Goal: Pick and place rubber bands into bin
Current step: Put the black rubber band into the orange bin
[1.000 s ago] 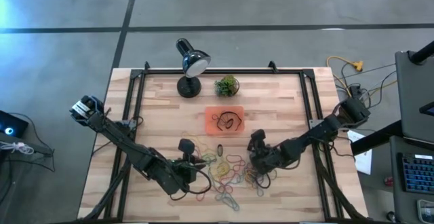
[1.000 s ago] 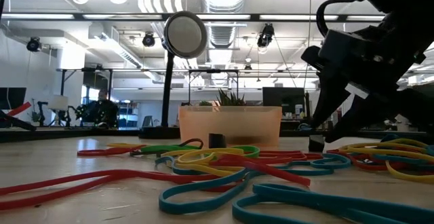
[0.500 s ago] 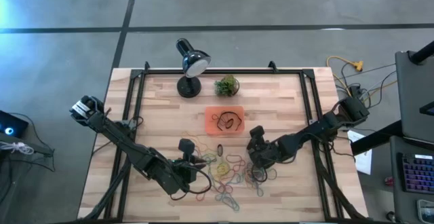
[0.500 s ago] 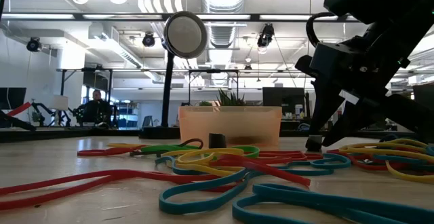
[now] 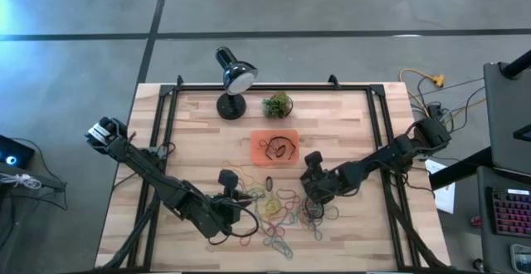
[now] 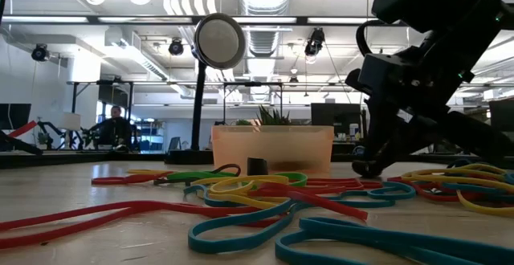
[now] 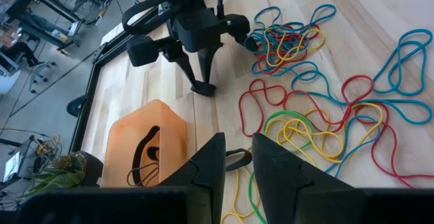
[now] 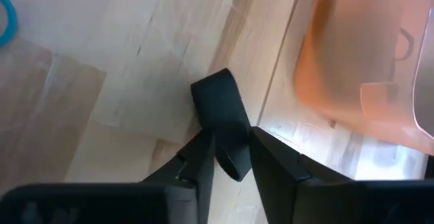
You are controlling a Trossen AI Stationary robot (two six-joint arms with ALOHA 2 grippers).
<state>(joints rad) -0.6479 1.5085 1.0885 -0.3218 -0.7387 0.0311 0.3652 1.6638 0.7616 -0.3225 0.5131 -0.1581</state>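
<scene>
The right gripper [image 5: 309, 171] stays low just right of the bin [image 5: 257, 136], near its front right corner. The left arm has not shifted.

Findings, left to right:

1. Left gripper [image 5: 241, 198]: front-left of the bin, well apart from it, high over the table at the left edge of the pile. In its own wrist view the fingers [image 7: 209, 163] stand a narrow gap apart with nothing between them. A small dark clip [image 7: 234, 159] lies on the wood just past the tips.

2. Rubber bands [image 5: 279, 208]: a loose tangle of red, yellow, green and blue loops on the table in front of the bin, between the two grippers. None is lifted. A few dark loops [image 5: 279, 148] already lie inside the bin.

3. Bin: orange and translucent, flat on the table. A desk lamp [image 5: 231, 78] and a small green plant [image 5: 277, 104] stand behind it.

4. Right gripper: tips down at the wood, fingers [image 8: 200, 157] drawn in against both sides of a small black piece [image 8: 222, 115] that touches the table beside the bin. Whether that piece is a band or a clip cannot be told.
</scene>
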